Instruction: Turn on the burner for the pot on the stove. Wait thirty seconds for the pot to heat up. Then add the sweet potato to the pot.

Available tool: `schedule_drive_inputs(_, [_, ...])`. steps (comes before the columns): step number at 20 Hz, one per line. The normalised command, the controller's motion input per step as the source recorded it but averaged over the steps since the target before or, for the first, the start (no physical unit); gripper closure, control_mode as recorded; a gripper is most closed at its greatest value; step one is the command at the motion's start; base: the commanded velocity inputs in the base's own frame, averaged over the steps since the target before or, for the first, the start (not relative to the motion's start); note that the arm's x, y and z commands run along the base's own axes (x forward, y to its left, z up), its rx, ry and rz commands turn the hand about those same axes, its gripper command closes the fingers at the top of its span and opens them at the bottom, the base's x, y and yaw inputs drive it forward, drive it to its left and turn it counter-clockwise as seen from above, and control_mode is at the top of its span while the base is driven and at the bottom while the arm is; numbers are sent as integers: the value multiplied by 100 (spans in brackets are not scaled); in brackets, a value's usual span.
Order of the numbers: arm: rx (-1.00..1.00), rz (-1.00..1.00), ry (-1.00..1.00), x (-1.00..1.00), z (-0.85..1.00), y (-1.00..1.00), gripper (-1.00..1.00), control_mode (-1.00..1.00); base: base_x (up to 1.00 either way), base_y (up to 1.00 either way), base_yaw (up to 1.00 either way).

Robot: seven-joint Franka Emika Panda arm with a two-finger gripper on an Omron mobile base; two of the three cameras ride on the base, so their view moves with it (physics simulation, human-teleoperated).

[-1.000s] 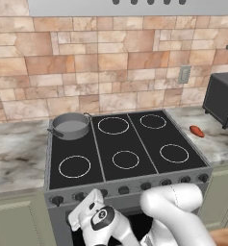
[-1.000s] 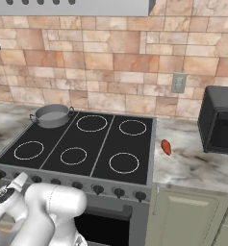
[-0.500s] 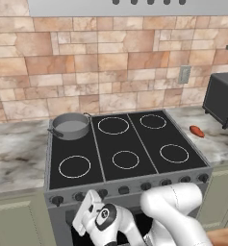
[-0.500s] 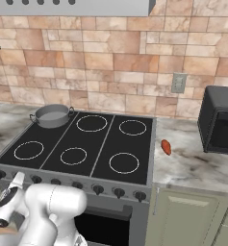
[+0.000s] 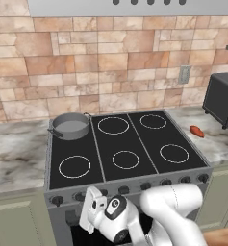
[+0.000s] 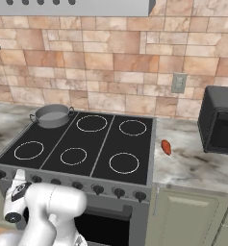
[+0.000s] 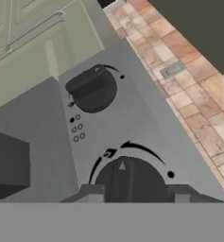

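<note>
I see gripper on a stove knob, fingers flanking it | grip: can't tell | pot back-left burner | sweet potato on right counter
</note>
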Motion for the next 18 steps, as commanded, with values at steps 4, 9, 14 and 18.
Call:
schedule_drive_inputs(4, [0, 0, 0, -4, 0, 0, -100, -100, 0, 0, 0])
schedule_drive_inputs(9, [0, 0, -6, -68, 3, 0, -100, -100, 0, 0, 0])
schedule_drive_inputs(14, [0, 0, -5, -100, 12, 0, -100, -100, 0, 0, 0])
schedule_drive_inputs(18, [0, -2, -7, -72, 86, 0, -100, -100, 0, 0, 0])
